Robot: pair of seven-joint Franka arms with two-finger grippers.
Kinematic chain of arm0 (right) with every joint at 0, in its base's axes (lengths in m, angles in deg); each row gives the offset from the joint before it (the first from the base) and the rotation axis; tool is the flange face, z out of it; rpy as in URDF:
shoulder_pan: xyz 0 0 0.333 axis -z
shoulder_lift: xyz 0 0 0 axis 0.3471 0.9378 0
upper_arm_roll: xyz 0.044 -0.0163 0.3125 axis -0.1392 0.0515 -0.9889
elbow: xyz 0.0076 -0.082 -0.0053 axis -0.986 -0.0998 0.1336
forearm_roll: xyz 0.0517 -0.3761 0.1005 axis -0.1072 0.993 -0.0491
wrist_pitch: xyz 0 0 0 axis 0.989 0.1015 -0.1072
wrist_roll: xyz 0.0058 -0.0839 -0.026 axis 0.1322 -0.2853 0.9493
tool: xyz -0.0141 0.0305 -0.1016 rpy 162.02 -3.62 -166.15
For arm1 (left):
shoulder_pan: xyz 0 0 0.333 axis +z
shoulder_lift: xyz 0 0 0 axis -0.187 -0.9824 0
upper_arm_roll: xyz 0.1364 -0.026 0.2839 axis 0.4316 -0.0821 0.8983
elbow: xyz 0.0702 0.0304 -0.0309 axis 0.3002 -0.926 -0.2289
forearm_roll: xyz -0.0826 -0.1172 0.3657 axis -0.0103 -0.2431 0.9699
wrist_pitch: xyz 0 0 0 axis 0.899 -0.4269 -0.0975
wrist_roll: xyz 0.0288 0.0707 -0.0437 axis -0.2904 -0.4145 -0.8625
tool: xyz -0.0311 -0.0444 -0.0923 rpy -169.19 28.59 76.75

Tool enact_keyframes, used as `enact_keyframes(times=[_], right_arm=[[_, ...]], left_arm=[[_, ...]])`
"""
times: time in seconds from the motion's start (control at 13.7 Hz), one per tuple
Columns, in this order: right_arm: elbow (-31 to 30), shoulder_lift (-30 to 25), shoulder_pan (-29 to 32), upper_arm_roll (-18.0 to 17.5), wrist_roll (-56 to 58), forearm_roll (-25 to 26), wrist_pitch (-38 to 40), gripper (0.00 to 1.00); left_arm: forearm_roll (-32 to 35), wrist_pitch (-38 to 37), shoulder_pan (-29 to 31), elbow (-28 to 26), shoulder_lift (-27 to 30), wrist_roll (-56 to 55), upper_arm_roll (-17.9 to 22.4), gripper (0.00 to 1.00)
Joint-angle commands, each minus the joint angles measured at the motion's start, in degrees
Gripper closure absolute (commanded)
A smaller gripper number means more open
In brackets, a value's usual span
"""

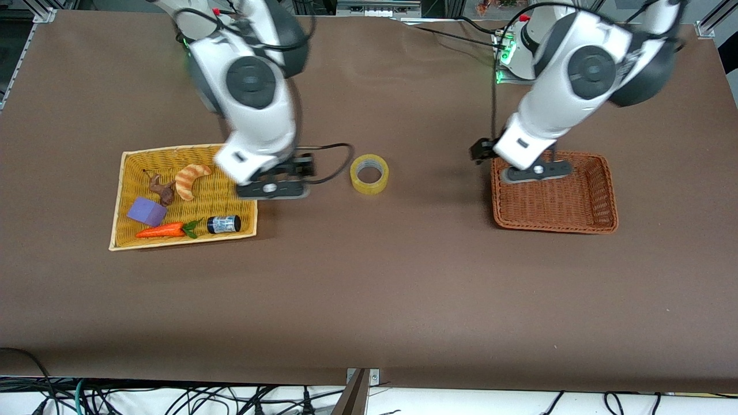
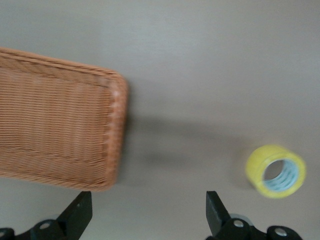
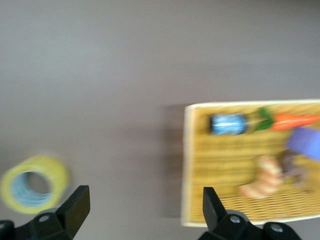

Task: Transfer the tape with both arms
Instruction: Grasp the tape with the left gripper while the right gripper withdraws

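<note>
The tape (image 1: 369, 173) lies flat on the bare brown tabletop (image 1: 369, 300), with its hole facing up, between the yellow basket (image 1: 130, 202) and the orange basket (image 1: 599, 216). It touches neither basket, and nothing holds it. The right tool (image 1: 272, 189) hangs over the edge of the yellow basket that is closest to the tape, so the tape is just beside it, toward the left arm's end of the tabletop. The left tool (image 1: 536, 172) hangs over the edge of the orange basket, and the tape is a good way off from it, toward the right arm's end. So the right arm looks like the closer one. In each wrist view the two fingers stand wide apart with nothing between them, and the tape (image 2: 276, 171) sits off to one side, not between the fingers. To pick it up, I think the left tool needs to slide over the tape and come down with one finger in the hole and one outside the ring. The yellow basket holds a toy croissant (image 1: 192, 180), a carrot (image 1: 162, 231), a purple block (image 1: 147, 211) and a small jar (image 1: 223, 224).
</note>
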Motion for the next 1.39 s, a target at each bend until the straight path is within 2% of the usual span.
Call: enact_keyframes(times=[0.0,0.15,0.36,0.44,0.51,0.66,0.95,1.09,1.17,1.24,1.31], right_arm=[[-1.54,-4.7,-0.37,8.98,10.36,-5.84,2.55,0.0],[-1.45,-5.41,-0.45,15.84,17.14,-10.16,5.88,0.0],[-1.28,-5.77,-0.37,25.51,25.31,-13.42,6.86,0.0],[-1.28,-6.03,-0.28,27.98,27.78,-14.56,7.3,0.0],[-1.28,-6.99,-0.1,28.79,28.24,-15.1,7.3,0.0],[-1.01,-8.57,4.35,27.49,28.68,-14.93,7.39,0.0],[-1.8,-12.27,14.38,24.49,28.68,-14.93,8.8,0.0],[-3.9,-14.36,18.42,20.91,29.03,-14.49,8.45,0.0],[-5.13,-15.77,20.53,18.36,29.38,-13.53,8.36,0.0],[-7.06,-17.09,22.12,15.73,29.3,-12.65,8.01,0.0],[-9.16,-18.58,23.53,13.18,29.04,-11.07,7.66,0.0]], left_arm=[[-0.8,9.13,-2.14,-1.01,-6.39,-8.59,-3.76,0.0],[-0.72,12.83,-5.3,-1.02,-11.4,-10.11,-3.85,0.0],[-0.71,22.04,-9.17,-0.93,-18.7,-11.95,-3.85,0.0],[-0.63,24.69,-10.05,-0.67,-20.63,-12.65,-3.85,0.0],[-0.54,26.71,-11.28,-0.23,-22.39,-14.05,-3.85,0.0],[-0.1,29.8,-14.61,-0.05,-25.38,-17.22,-3.77,0.0],[-0.01,31.39,-15.51,-0.05,-28.38,-17.41,-3.42,0.0],[-0.01,32.35,-16.47,-0.05,-29.61,-17.41,-3.41,0.0],[-0.01,32.97,-16.48,-0.05,-30.23,-17.15,-3.24,0.12],[-0.01,33.06,-16.48,-0.05,-30.58,-17.06,-3.15,0.43],[-0.01,33.15,-16.65,-0.05,-30.67,-17.06,-3.15,0.65]])
